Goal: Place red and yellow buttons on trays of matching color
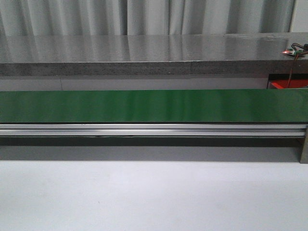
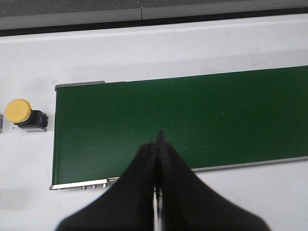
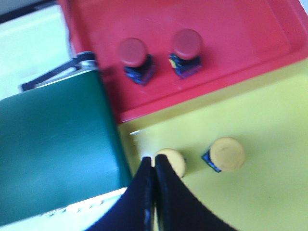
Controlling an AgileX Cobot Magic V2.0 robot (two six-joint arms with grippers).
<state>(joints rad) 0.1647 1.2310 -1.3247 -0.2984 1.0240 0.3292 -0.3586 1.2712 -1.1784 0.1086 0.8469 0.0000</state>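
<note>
The lone yellow button (image 2: 20,114) stands upright on the white table just off the end of the green belt (image 2: 192,120), well aside of the left gripper (image 2: 158,139), fingers pressed together; the right gripper (image 3: 154,161), likewise closed, hangs over the yellow tray (image 3: 269,202), so the left arm looks nearer

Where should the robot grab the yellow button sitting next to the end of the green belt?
Best to grip the dark square base under the cap of the yellow button, coming down from above with the jaws on two opposite flat sides. The round cap is domed and could slip, while the base looks boxy. The left gripper hangs over the green belt with jaws shut, so it would need to open first.
</note>
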